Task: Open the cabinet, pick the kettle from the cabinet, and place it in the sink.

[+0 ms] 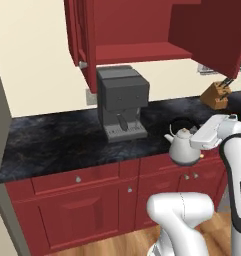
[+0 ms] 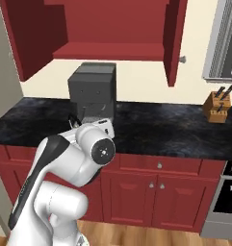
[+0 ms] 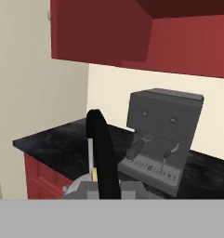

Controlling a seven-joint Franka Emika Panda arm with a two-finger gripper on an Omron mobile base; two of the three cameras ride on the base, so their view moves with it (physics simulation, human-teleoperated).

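Arm base: the white pedestal stands low, at the bottom right of the left base view and the bottom left of the right base view.
Lower links: a white link with a dark stripe climbs steeply from the base.
Elbow: bent sharply; in the right base view a round white joint with a grey hub faces the camera.
Forearm and wrist: reach forward roughly level, the white wrist block pointing leftward in the left base view.
Gripper: closed tight on the thin black arched handle of the kettle; its fingertips are hidden.
Load: the kettle hangs upright at the hand.
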